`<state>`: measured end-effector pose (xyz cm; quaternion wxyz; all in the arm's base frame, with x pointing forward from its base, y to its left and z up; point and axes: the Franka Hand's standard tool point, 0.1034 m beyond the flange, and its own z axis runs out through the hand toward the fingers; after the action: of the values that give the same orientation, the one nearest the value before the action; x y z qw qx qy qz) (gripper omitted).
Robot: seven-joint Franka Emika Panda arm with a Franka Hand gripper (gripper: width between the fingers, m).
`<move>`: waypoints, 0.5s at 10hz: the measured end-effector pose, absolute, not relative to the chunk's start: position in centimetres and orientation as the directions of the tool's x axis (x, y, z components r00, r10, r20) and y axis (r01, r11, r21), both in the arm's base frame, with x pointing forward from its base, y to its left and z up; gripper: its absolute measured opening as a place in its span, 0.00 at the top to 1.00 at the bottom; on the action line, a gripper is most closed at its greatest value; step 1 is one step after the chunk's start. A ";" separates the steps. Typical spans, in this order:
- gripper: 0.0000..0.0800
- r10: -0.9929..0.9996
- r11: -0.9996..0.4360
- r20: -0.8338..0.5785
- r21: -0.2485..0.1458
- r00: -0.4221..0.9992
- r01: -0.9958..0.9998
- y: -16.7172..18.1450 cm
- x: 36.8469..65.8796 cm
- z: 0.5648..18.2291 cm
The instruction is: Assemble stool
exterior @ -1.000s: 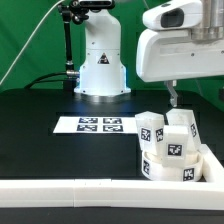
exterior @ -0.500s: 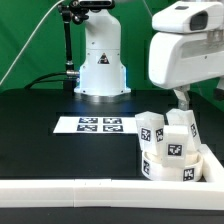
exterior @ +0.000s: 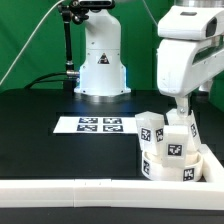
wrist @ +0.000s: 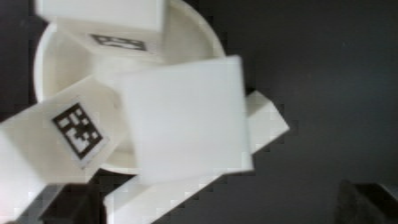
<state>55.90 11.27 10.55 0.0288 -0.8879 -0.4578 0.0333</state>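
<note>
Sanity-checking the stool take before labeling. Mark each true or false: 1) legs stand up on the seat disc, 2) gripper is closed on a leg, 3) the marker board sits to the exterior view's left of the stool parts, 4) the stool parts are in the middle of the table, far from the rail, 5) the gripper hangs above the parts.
1) True: the legs stand on the seat disc.
2) False: the gripper is open and holds nothing.
3) True: the marker board lies to the left of the parts.
4) False: they sit right by the white rail, in its corner.
5) True: it hangs just over the legs.
</note>
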 end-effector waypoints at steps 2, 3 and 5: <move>0.19 0.851 -0.525 -0.039 -0.080 0.524 0.847 10.9 55.9 10.2; 0.19 0.841 -0.541 -0.038 -0.075 0.540 0.838 11.0 55.9 10.1; 0.19 0.833 -0.554 -0.042 -0.075 0.552 0.829 11.0 55.7 9.5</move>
<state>55.70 10.99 9.52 0.0231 -0.8806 -0.4718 0.0365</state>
